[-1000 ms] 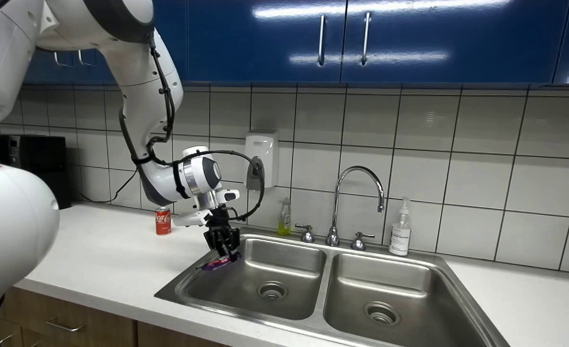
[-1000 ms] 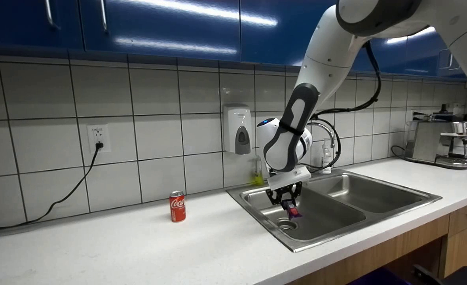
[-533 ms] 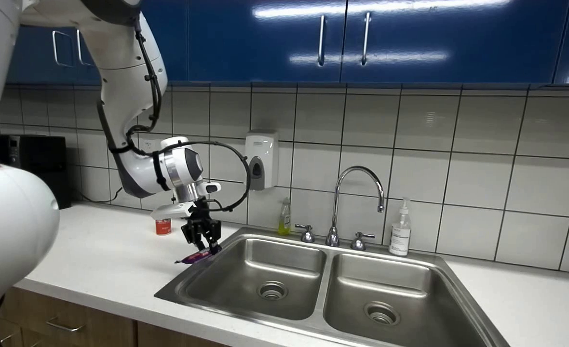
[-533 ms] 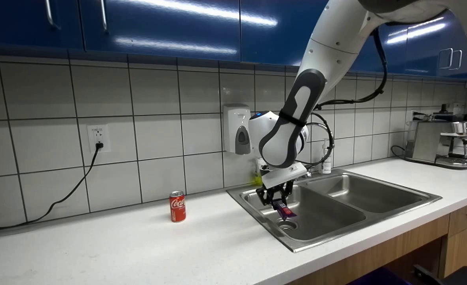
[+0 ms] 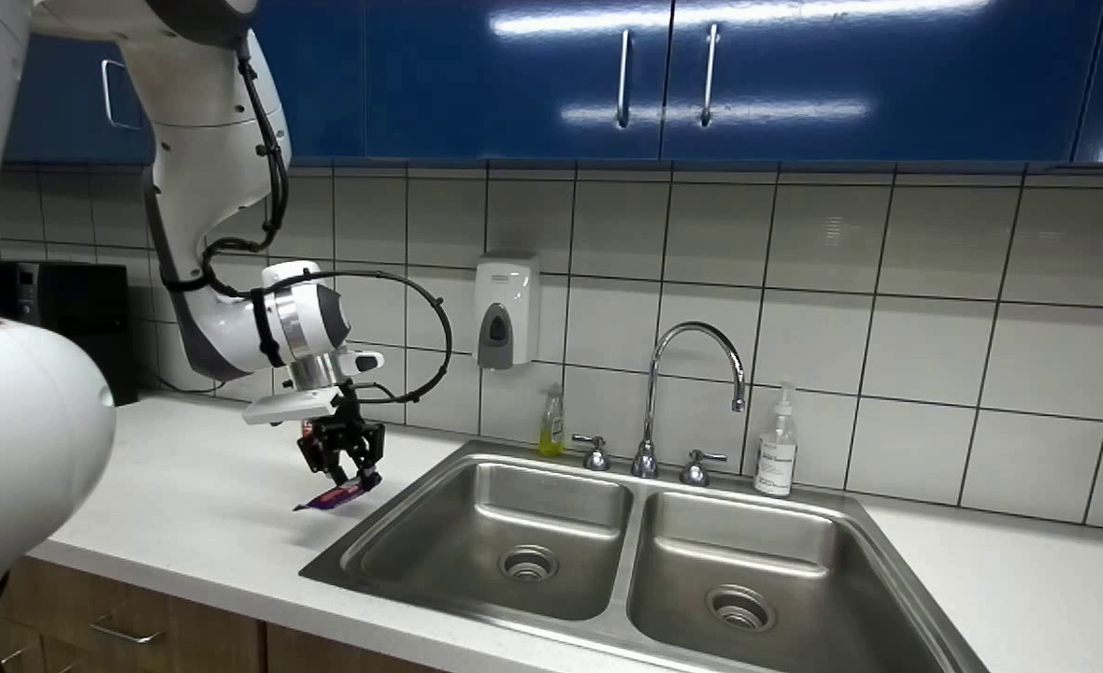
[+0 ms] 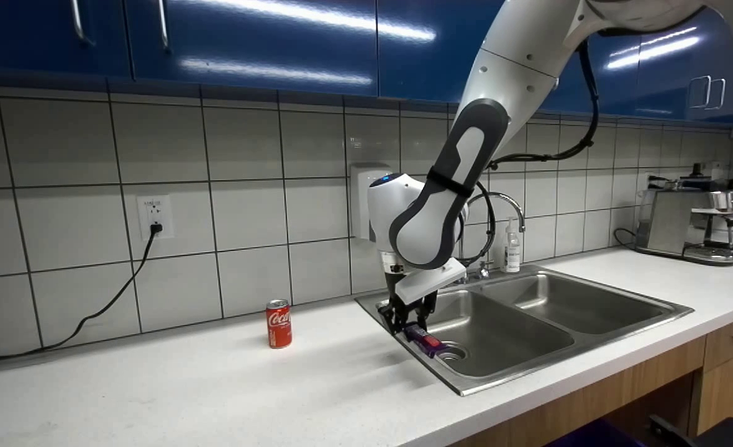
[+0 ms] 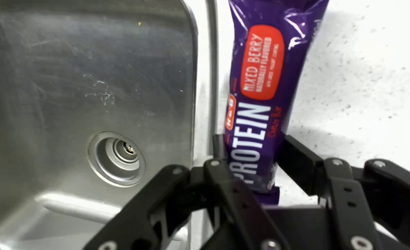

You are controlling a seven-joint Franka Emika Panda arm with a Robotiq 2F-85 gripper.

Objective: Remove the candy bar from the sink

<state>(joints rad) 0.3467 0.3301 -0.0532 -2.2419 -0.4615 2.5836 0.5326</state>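
Downward curves the arm [image 6: 466, 152]; jaws grip the candy bar [image 7: 257, 97], seemingly above the counter [image 5: 192, 481].

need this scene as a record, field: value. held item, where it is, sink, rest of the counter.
Hand: closed on the candy bar
Bar look: purple, red patches; PROTEIN and MIXED BERRY legible
Sink: two metal basins, side by side
Bar position: outside the basins, by the sink's edge, apparently raised above the counter
Sink back: faucet, pump bottle, bottle of yellow-green liquid
On counter: upright red can
Task status: bar out of the basins, not yet released
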